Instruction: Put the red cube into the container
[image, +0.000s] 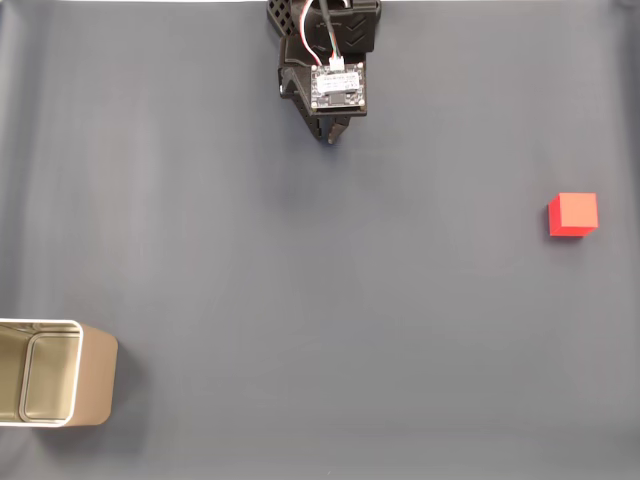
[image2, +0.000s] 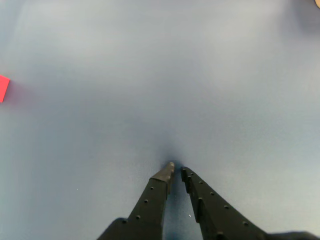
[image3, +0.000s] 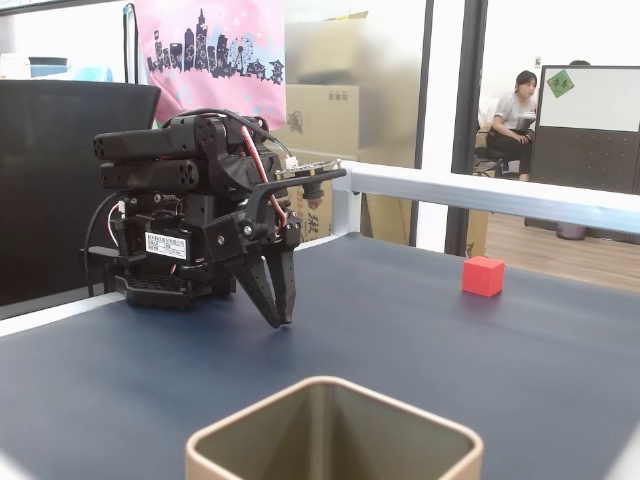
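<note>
nothing done yet — red cube (image: 572, 215) sits far from the container (image: 95, 375); gripper (image2: 176, 171) nearly closed, empty.

In a fixed view from above, the hand (image: 331, 137) sits at the top middle of the tabletop (image: 320, 300), its fingertips pointing down the picture. The red cube (image: 573, 215) rests on the tabletop well off to the right, and the container (image: 45, 373) stands at the lower left edge, partly cut off. All three lie well apart. In the side-on fixed view, the container (image3: 335, 435) is nearest the camera, the hand (image3: 281, 317) behind it to the left, and the red cube (image3: 483, 276) farther back to the right. In the wrist view, the red cube (image2: 3, 88) shows at the left edge, and the fingertips seem to hover just above the tabletop.
</note>
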